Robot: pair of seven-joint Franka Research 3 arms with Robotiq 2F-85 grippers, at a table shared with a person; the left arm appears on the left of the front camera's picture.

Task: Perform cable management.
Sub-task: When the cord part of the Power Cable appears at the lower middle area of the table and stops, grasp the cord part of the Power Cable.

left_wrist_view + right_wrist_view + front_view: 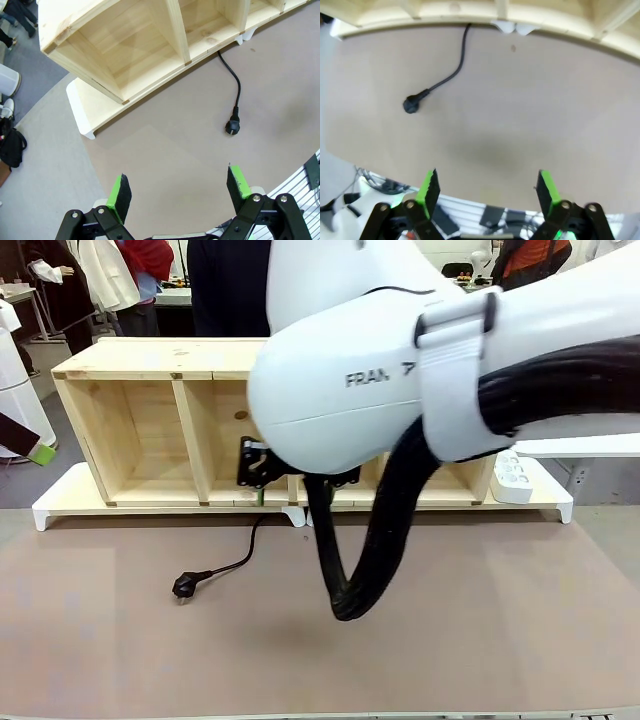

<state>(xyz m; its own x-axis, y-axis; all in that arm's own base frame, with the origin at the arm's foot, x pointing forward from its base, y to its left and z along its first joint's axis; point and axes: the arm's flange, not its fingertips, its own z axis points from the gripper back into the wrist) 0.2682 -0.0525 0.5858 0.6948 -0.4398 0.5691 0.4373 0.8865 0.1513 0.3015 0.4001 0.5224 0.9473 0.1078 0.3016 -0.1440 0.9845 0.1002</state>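
At the left, the left gripper (pixel 180 187) is held above the worktop (pixel 450 640) with its jaws spread wide and nothing between them. From these jaws the plug (pixel 231 125) is seen ahead and somewhat to the right, well apart from the green pads.

The cable (pixel 245 560) lies flat on the left half of the worktop. Its plug is at the near left end. Its long axis runs from there to the far right, in a soft curve, up to the foot of the wooden shelf (pixel 140 360).

Further right, the right gripper (pixel 487 185) is held high, its jaws also spread and empty. From it the plug is ahead and to the left, well apart.

Which gripper is nearer cannot be told for sure, because the front view is much covered by the right arm (pixel 340 340). The right one is judged a little nearer, as it is held lower. For a pick near the plug, the jaws would have to be set across the cable's line.

On the right arm the letters "FRAN" (pixel 368 379) can be read. The rest is hidden under a white strap (pixel 450 380). No other writing is legible.
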